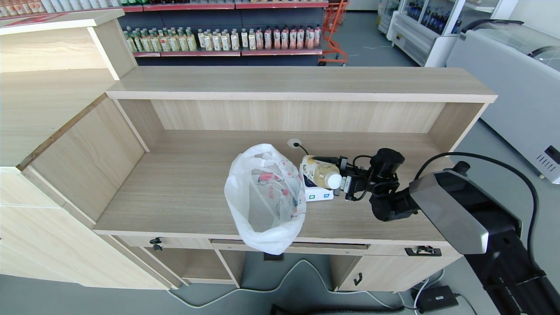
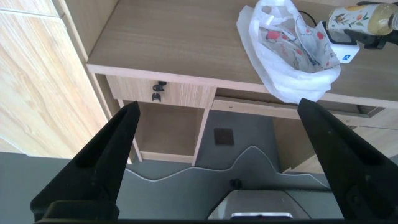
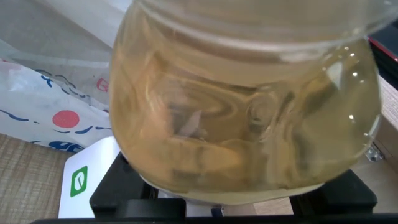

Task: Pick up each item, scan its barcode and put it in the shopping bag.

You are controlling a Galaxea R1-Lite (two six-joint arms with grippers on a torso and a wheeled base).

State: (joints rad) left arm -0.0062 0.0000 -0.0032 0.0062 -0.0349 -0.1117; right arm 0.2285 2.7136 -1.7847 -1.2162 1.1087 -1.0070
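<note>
Head view showed the right gripper (image 1: 344, 178) clamped on a clear, round drink bottle (image 1: 320, 172) held sideways over the boxy white scanner (image 1: 319, 194), at 3 o'clock of the crinkly plastic shopping bag (image 1: 264, 197); the left gripper (image 2: 217, 106) stood spread apart.

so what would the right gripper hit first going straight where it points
Probably the shopping bag: the right gripper, shut on the bottle, points at its side; depth is unclear.
</note>
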